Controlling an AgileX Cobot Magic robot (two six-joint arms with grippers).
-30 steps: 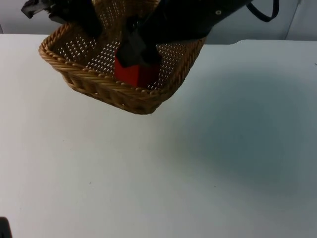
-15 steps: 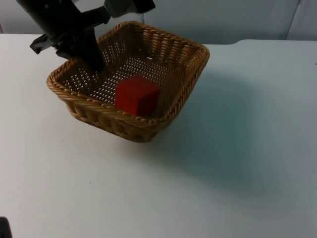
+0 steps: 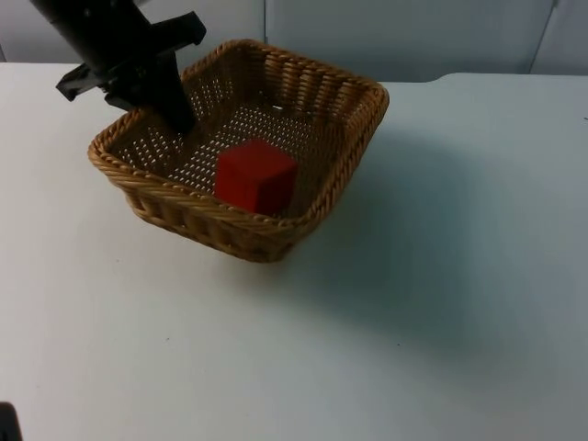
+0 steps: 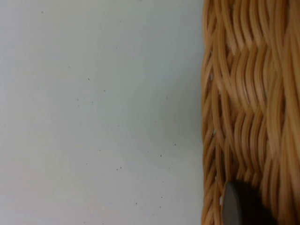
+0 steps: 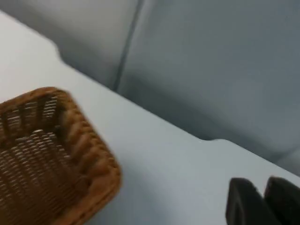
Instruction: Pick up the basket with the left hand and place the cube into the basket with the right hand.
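Note:
A woven wicker basket (image 3: 241, 235) is held up above the back left of the white table, casting a shadow to its right. A red cube (image 3: 255, 175) lies on the basket's floor, free of either gripper. My left gripper (image 3: 175, 115) is shut on the basket's left rim; the left wrist view shows the basket wall (image 4: 248, 93) close up, with a black fingertip (image 4: 236, 207) against it. My right gripper (image 5: 264, 198) is away from the basket, its two fingertips close together with nothing between them, looking back at the basket's corner (image 5: 89, 145).
The white table (image 3: 413, 322) stretches bare in front of and to the right of the basket. The grey partition wall (image 3: 413, 37) closes off the table's far edge just behind the basket.
The right arm, which stood over the cube in the basket, has pulled back out of the top view and its fingers have closed. The basket with the left gripper has shifted slightly forward.

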